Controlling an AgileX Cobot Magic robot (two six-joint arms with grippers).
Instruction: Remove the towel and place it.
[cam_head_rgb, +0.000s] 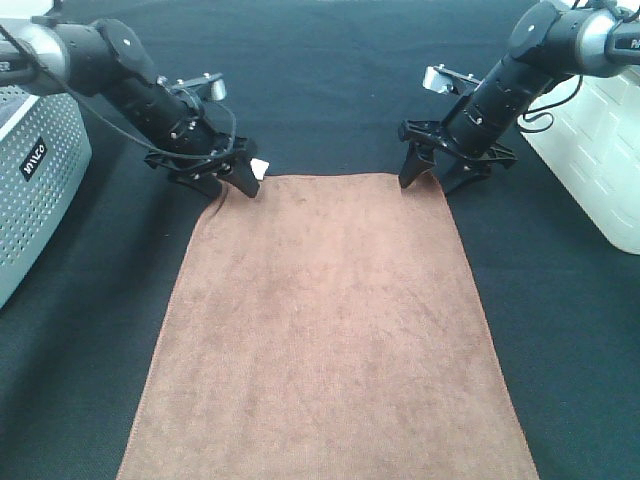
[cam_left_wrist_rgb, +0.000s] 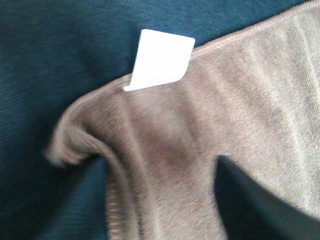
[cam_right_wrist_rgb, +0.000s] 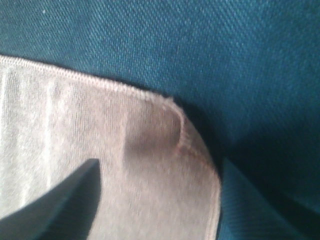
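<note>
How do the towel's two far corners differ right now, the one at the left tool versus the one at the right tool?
The left corner carries a white tag; the right corner has none. The left corner is puckered into a ridge; the right corner lies nearly flat with one small crease. Shared: both rest on the dark table cover, each straddled by an open tool, the left tool and the right tool.

Exterior high view: taken from above, angled down over dark tabletop (cam_head_rgb: 320, 80); left gripper (cam_head_rgb: 232, 188) and right gripper (cam_head_rgb: 428, 183) seen at far corners of towel (cam_head_rgb: 330, 330). Left wrist view: held very close over corner straddled by left gripper; white tag (cam_left_wrist_rgb: 160, 59) seen just ahead of it. Right wrist view: held equally close over corner at right gripper. Both corners shared with exterior view.
</note>
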